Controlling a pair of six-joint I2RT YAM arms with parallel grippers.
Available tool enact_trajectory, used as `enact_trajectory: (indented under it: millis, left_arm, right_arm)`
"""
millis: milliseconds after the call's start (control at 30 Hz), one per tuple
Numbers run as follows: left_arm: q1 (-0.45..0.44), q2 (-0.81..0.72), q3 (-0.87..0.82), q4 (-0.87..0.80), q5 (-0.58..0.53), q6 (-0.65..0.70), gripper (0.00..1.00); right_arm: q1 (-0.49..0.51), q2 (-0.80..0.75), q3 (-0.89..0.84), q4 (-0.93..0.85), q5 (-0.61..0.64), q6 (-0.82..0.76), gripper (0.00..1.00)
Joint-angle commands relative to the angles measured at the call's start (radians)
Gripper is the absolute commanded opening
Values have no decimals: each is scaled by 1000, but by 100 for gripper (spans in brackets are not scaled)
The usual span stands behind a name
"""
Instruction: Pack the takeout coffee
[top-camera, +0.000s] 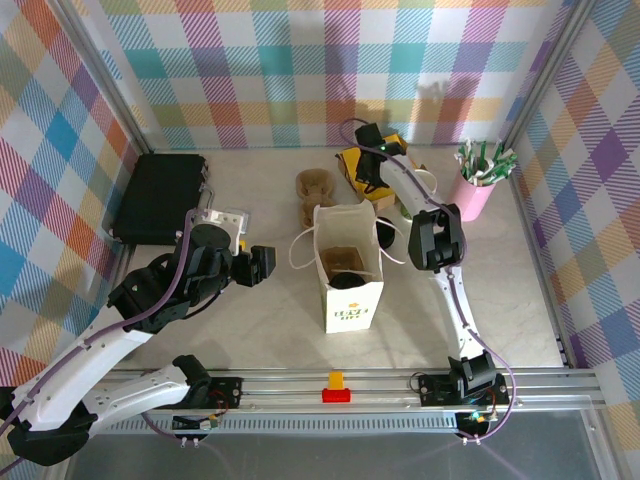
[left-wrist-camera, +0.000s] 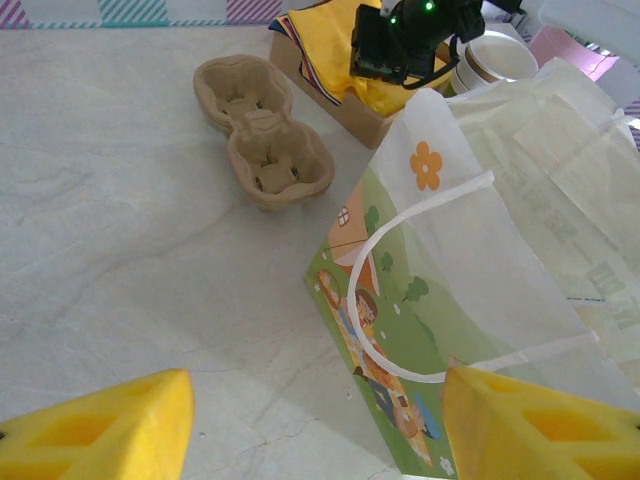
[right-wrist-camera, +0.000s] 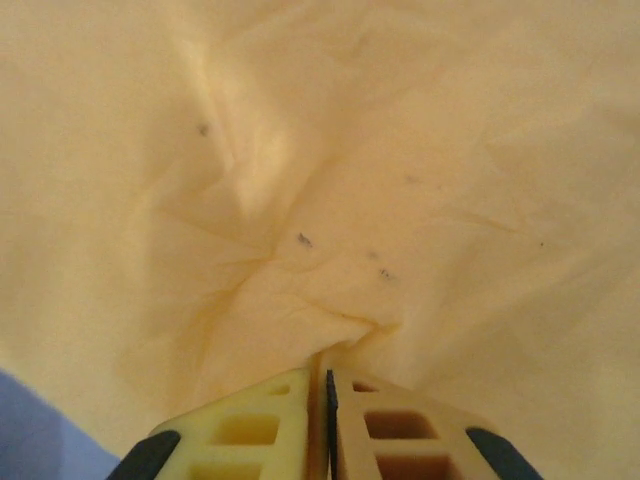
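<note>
A white paper bag (top-camera: 350, 305) with a green printed front (left-wrist-camera: 400, 320) stands open at the table's middle. Inside it a round black lid (top-camera: 348, 281) shows, which I take for the takeout coffee; the cup body is hidden. My left gripper (top-camera: 262, 265) hangs open just left of the bag, its yellow fingers (left-wrist-camera: 110, 430) wide apart over bare table (left-wrist-camera: 315, 400). My right gripper (top-camera: 371, 183) reaches into the napkin box at the back. Its jaws (right-wrist-camera: 328, 375) are shut on a pinched fold of yellow napkin (right-wrist-camera: 320, 200).
A brown pulp cup carrier (top-camera: 315, 195) (left-wrist-camera: 265, 135) lies behind the bag. The cardboard box of yellow napkins (left-wrist-camera: 330, 60) and a lidless cream cup (left-wrist-camera: 500, 60) stand at the back right. A pink cup of sticks (top-camera: 478, 180) is at the far right, a black case (top-camera: 160, 195) at the left.
</note>
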Motion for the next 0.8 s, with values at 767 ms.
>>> enact_trajectory:
  millis: [767]
  left_arm:
    - [9,-9,59,6,3,14,66]
  right_arm:
    - [-5,-419,73,-44,-109,-45,0]
